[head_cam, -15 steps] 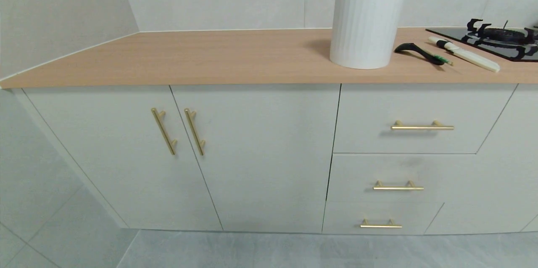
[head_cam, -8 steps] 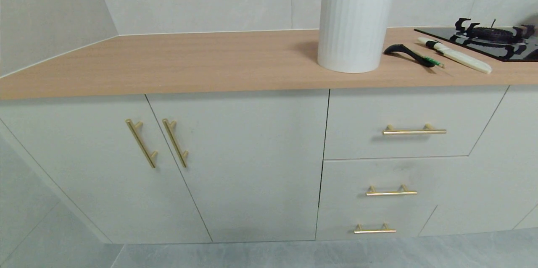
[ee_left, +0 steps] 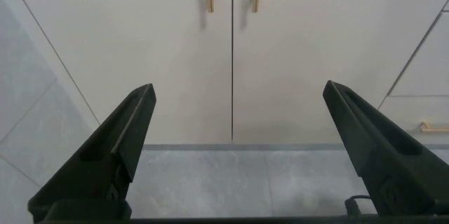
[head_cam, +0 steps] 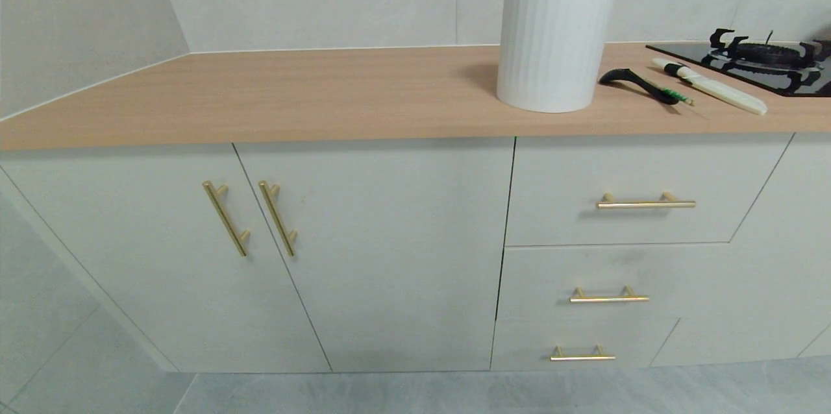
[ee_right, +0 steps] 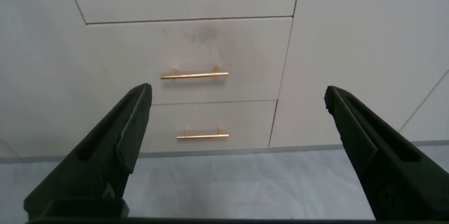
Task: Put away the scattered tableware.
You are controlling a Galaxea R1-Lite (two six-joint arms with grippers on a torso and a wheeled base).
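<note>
Nearest, the left gripper (ee_left: pixel 235 154) hung low in front of the doors (ee_left: pixel 231 55), its jaws spread wide and empty. The right gripper (ee_right: pixel 235 154) sat likewise wide and empty before the lower drawers (ee_right: pixel 189 55). Both were well below the counter (head_cam: pixel 292 96) and well apart from the tableware.

On the counter's right part stood a tall white ribbed holder (head_cam: pixel 552 31). Just beside it, toward the hob (head_cam: pixel 766 60), lay a black tool (head_cam: pixel 639 84) and a pale knife (head_cam: pixel 711 86), near each other and both flat on the wood.

Both pieces looked light, stiff and thin. Lying flat on a hard top, they would probably be awkward to pinch and could skate away under a finger. The black tool's curved handle seemed the safest hold, since its green-tipped end looked slim. The knife was likely best taken across the handle at its dark collar, away from the blade. The holder looked like ceramic or plastic, perhaps easy to knock when dropping things in.

The holder's top was cut off, so its opening and contents could not be seen. Whether the knife's blade was bare or sheathed could not be told, nor what kind of tool the black one was. The hob ran off the edge.
</note>
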